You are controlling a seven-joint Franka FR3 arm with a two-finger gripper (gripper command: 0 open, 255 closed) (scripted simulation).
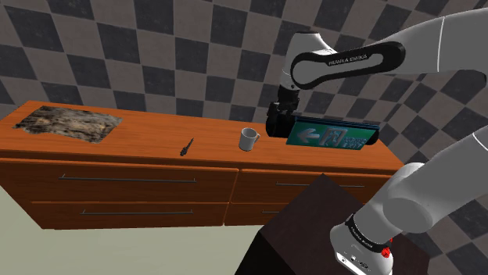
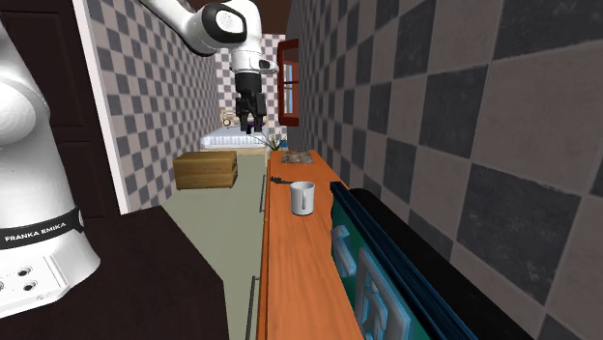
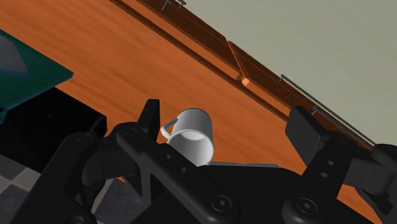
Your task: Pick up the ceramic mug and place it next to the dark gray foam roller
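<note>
Jaws apart, empty, poised above the white mug [image 1: 249, 139] left of the green board [image 1: 328, 134]: approach stage, next a drop to straddle, then clench.

Mug [image 1: 249, 139]: white, smooth, faint sheen
Counter [image 1: 156, 134]: polished wood
Handles [image 1: 127, 179]: grey metal
Gripper [image 3: 227, 121]: matt black
Arm [image 1: 344, 61]: glossy white shell
Mat [image 1: 70, 123]: rough, mottled, stone-like

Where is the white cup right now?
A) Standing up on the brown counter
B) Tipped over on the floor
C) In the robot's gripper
A: the mug stands upright on the counter, apart from the open gripper.
</note>
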